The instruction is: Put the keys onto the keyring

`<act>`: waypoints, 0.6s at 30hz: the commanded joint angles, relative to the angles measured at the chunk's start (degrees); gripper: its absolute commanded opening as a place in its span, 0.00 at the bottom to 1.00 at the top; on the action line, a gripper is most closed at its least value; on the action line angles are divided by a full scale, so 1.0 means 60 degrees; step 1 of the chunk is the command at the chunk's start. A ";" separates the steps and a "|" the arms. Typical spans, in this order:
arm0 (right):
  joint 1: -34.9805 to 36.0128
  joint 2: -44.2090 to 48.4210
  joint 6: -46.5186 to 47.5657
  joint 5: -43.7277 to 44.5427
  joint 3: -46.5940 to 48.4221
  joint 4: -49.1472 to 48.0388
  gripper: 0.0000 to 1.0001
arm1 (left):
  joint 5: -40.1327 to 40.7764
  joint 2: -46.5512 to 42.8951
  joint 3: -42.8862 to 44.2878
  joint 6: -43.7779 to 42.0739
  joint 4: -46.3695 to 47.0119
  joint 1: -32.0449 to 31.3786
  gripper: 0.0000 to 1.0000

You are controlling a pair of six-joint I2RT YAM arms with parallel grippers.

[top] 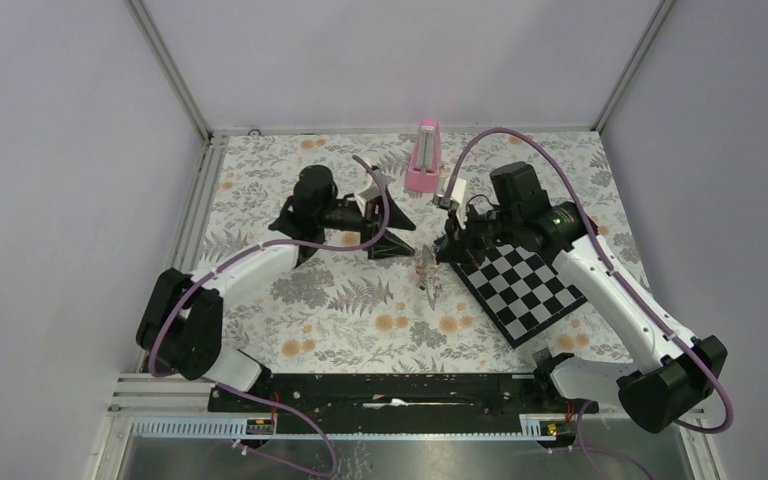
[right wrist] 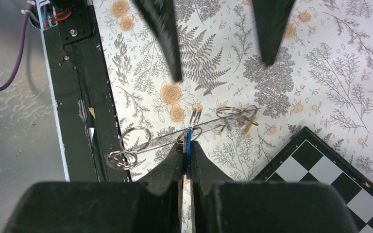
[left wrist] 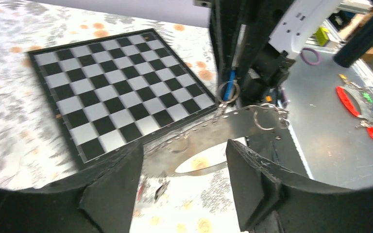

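Note:
My right gripper (right wrist: 187, 145) is shut on the blue key (right wrist: 188, 138), held edge-on above the floral table. The blue key hangs in a silver ring of the keyring (right wrist: 158, 141), whose flat plate runs left to right with rings (right wrist: 135, 139) at both ends. A yellow key (right wrist: 247, 126) dangles at its right end. My left gripper (left wrist: 184, 189) is open, and the grey plate is just beyond its fingertips without touching them. In the top view the keyring (top: 425, 272) hangs between the left gripper (top: 385, 215) and the right gripper (top: 448, 240).
A black-and-white chessboard (top: 525, 290) lies under the right arm. A pink block (top: 425, 155) stands at the back centre. The black base rail (top: 390, 390) runs along the near edge.

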State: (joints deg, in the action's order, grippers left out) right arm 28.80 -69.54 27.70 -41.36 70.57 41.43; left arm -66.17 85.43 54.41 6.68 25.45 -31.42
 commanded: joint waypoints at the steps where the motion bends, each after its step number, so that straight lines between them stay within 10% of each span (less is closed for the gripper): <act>1: 0.0526 -0.0353 0.0143 0.0423 0.0579 -0.0263 0.00 | 0.0190 -0.0833 0.0736 -0.1767 -0.2428 0.0896 0.72; 18: 0.2372 -0.3613 0.0046 0.0697 0.3351 -0.1183 0.00 | 0.3729 -0.2241 0.1255 -0.0781 -0.4276 0.4866 0.97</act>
State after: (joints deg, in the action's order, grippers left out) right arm 42.46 -89.49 28.21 -36.62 87.35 38.41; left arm -50.41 74.67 59.20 -2.28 -0.71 -6.44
